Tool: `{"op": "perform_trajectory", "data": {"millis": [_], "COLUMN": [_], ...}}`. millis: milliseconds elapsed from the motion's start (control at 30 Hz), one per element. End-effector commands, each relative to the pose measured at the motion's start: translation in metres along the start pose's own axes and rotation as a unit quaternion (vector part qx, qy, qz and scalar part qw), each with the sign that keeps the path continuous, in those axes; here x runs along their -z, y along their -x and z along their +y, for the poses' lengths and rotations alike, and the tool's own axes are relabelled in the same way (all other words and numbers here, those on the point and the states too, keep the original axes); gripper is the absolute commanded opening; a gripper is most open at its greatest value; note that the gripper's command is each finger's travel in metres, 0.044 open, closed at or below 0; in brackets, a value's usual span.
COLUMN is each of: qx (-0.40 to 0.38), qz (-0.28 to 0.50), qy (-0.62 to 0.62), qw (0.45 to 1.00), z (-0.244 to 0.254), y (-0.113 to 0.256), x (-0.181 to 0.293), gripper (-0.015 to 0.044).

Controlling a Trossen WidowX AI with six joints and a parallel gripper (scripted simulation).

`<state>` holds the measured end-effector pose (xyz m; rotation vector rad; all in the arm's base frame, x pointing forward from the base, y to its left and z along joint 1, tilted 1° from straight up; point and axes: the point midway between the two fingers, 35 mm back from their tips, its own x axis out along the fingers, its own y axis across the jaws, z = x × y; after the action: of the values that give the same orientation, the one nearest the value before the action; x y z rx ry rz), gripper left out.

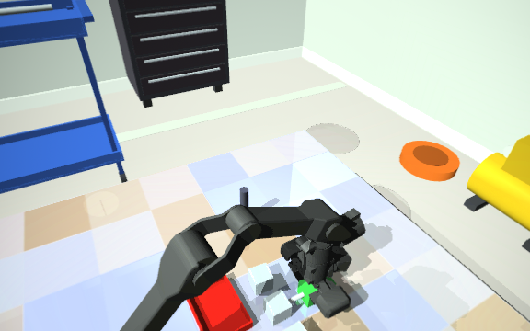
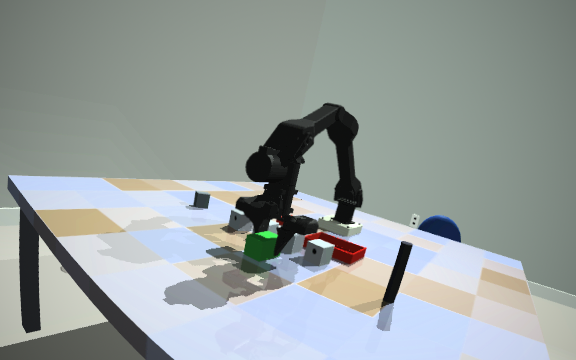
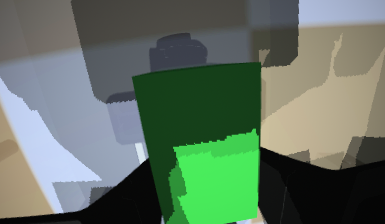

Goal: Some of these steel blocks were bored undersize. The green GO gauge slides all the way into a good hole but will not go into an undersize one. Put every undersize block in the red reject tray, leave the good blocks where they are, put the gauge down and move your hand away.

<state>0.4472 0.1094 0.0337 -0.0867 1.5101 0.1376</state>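
While gripper [image 1: 310,294] [image 2: 267,240] [image 3: 198,150] grips it, gauge [image 1: 306,293] [image 2: 261,246] [image 3: 200,107] shows green, boxy.

Green gauge [image 1: 307,293] [image 2: 262,246] [image 3: 213,135]: in fingers | pale blocks [image 1: 279,308] [image 2: 319,252]: near red tray [image 1: 219,305] [image 2: 350,254]

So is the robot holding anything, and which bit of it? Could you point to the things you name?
Yes, the gripper [image 1: 316,294] [image 2: 269,246] [image 3: 198,150] holds the green gauge [image 1: 305,293] [image 2: 260,246] [image 3: 220,185] by its block-shaped handle, not its pale pin.

The claw [image 1: 312,294] [image 2: 265,244] [image 3: 198,150] grips the green gauge [image 1: 305,293] [image 2: 260,247] [image 3: 205,107] near the red tray [image 1: 219,304] [image 2: 355,256]
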Motion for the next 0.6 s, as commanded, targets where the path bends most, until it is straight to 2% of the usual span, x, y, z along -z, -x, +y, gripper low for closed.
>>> {"op": "perform_trajectory", "data": {"millis": [0,567], "qx": [0.002,0.002], "qz": [-0.008,-0.007], "qy": [0.003,0.003], "qw": [1.0,1.0], "z": [-0.0004,-0.0003], "y": [0.0064,0.0071], "x": [-0.0029,-0.0007], "gripper": [0.0,0.0]}}
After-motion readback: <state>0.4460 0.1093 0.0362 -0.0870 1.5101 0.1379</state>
